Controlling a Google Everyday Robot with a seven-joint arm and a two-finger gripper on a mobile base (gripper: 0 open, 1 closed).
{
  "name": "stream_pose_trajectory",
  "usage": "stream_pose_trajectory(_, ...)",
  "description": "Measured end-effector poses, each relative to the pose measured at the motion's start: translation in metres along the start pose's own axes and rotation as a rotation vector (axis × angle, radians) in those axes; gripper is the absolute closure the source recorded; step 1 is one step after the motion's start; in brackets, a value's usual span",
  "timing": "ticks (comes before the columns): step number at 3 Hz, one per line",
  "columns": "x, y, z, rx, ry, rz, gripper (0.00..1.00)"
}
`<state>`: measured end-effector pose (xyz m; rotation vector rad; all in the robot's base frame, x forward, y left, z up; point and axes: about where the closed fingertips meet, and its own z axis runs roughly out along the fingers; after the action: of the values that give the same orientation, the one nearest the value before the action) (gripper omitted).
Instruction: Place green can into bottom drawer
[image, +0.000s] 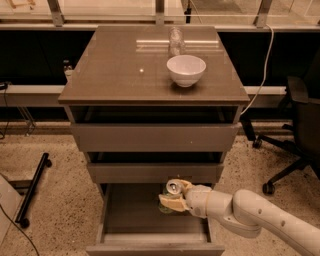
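Three drawers sit under the table (115, 70), and the bottom drawer (132, 220) is pulled out toward the near side with its grey floor showing. Reaching in from the right, the hand (173, 196) is clamped on the can (173, 187), which stands upright over the far right part of that floor. Whether the can touches the floor cannot be told. On the table a white bowl (186, 69) sits right of centre, with a glass jar (175, 41) just beyond it.
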<state>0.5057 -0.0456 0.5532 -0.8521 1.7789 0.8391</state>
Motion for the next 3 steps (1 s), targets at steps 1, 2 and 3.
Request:
stream_pose_trajectory(1,0.031,-0.016,0.006,0.020,0.019,0.010,1.00)
stream_pose_trajectory(2,0.049,-0.027,0.006,0.036,0.032,0.023,1.00)
stream_pose_trajectory(3,0.089,-0.051,0.001,0.072,0.077,0.078,1.00)
